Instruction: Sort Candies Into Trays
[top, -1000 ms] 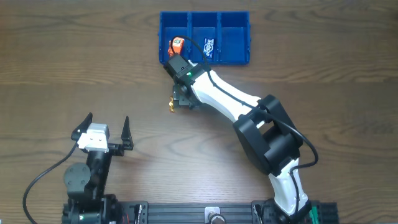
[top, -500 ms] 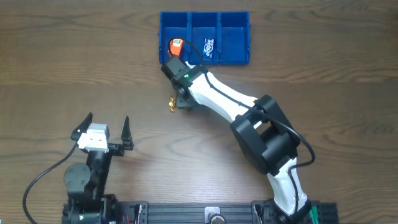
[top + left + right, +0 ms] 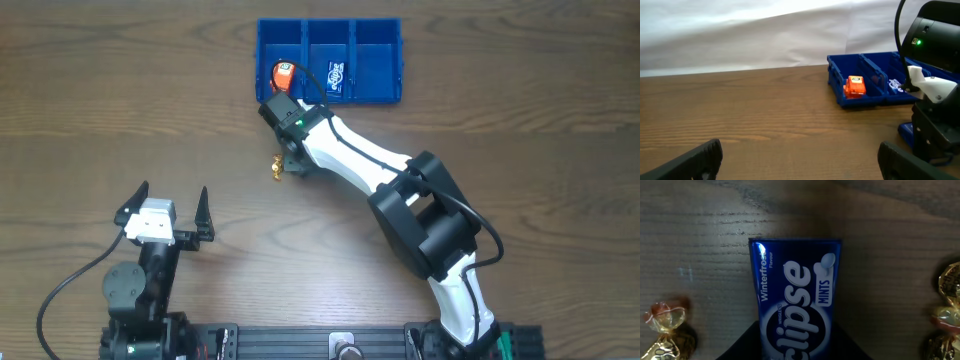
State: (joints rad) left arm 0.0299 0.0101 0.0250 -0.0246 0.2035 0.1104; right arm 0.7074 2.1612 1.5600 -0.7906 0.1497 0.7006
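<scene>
While the left tool (image 3: pixel 173 190) rests released at the near-left of the desk (image 3: pixel 80 120), the right tool (image 3: pixel 291 160) is closed on the blue mint box (image 3: pixel 796 310) mid-desk, gripping it; gold candies (image 3: pixel 667 325) just beside it could get dragged toward the far-edge tray (image 3: pixel 380 98).

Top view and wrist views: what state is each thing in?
Tray: left and middle compartments occupied, right one empty.
Orange candy: in left compartment.
Blue packet: in middle compartment.
Mint box: flat on table, outside tray.
Gold candies: wrapped, on table.
Left pincer: open, empty.
Right pincer: closed on mint box.
</scene>
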